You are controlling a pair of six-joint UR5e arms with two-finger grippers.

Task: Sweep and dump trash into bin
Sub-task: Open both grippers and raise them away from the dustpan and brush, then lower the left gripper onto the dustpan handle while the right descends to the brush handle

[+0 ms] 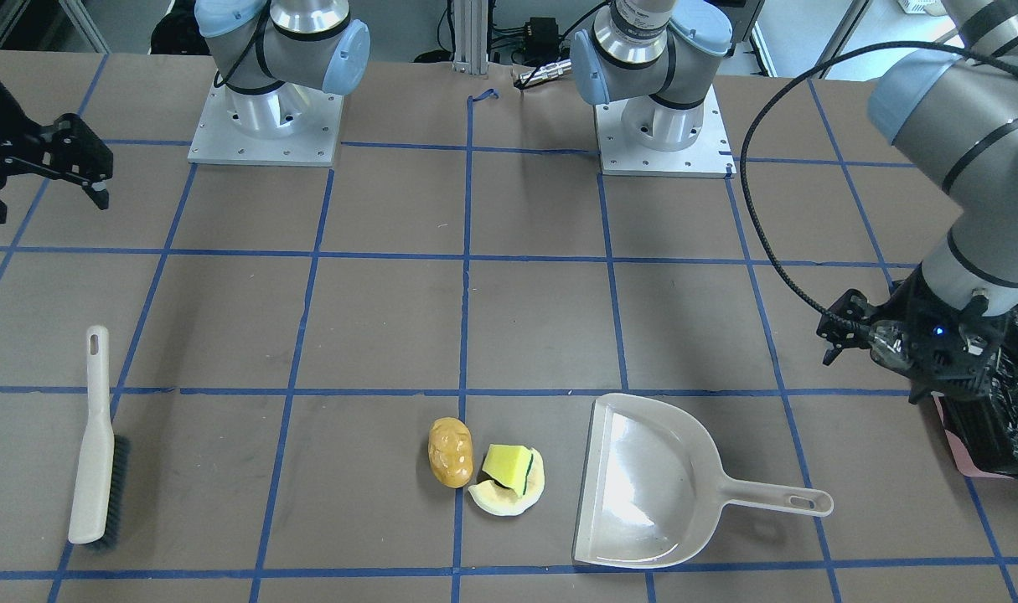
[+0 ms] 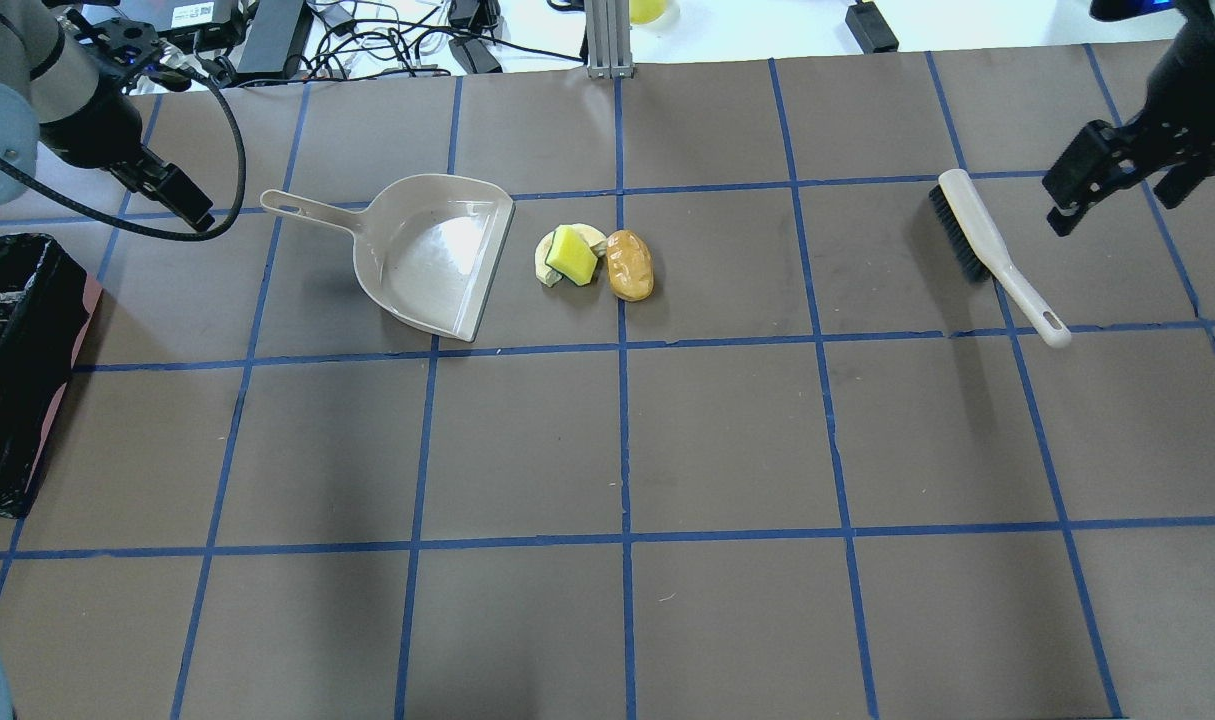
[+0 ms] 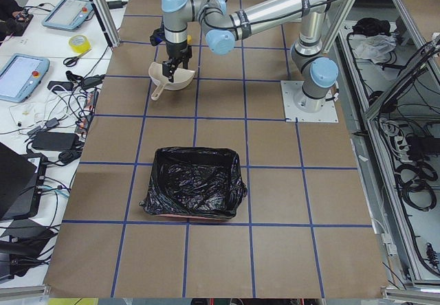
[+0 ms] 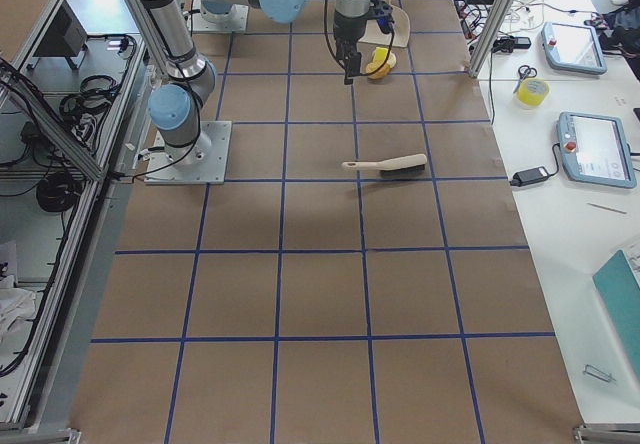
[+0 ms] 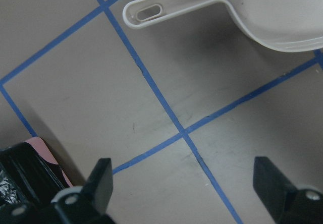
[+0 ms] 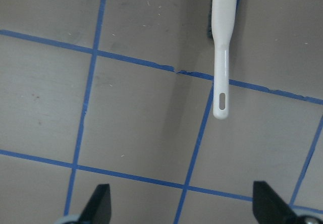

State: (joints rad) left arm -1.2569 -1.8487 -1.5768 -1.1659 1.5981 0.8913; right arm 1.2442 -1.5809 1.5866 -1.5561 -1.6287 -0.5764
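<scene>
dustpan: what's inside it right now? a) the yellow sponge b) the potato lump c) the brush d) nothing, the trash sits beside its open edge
d: the dustpan is bare inside, while the trash lies just outside its open edge and the brush lies far off.

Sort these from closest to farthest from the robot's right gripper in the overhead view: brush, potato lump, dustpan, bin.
Starting from the right gripper:
1. Brush, right beside it on the right side.
2. Potato lump, mid-table.
3. Dustpan, left of the lump.
4. Bin, at the far left edge.
</scene>
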